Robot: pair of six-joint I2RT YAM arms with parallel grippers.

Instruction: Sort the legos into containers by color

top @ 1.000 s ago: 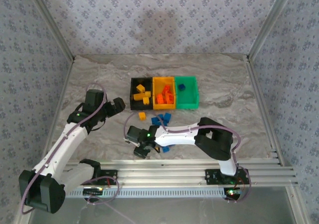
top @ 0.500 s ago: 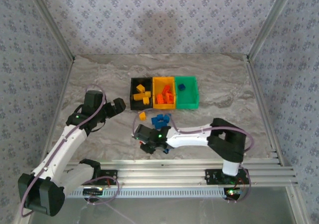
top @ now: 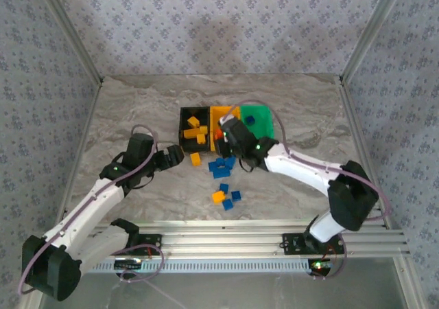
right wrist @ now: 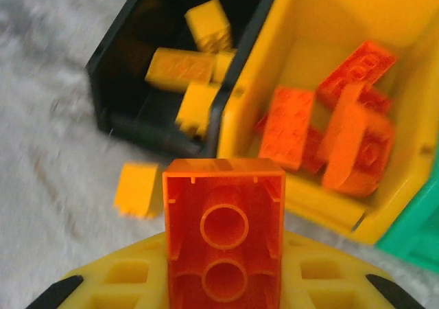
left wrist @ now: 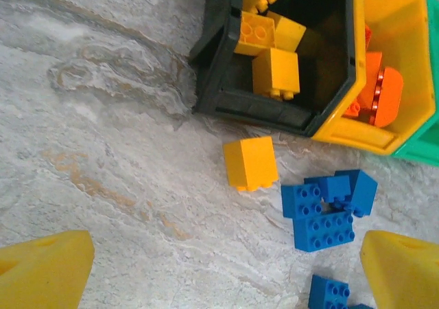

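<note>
The yellow bin [right wrist: 357,7] is loaded with red-orange bricks [right wrist: 291,127]; the black bin [left wrist: 226,99], at its left, with yellow bricks [left wrist: 276,72]; the green bin [top: 264,136], at its right, with one blue brick [top: 250,121]. The right jaws are closed on a red-orange brick [right wrist: 224,206] over the yellow bin's near edge. The left jaws are spread wide, empty. Bricks are judged light, rigid, slick; flat sides are to be gripped.
</note>
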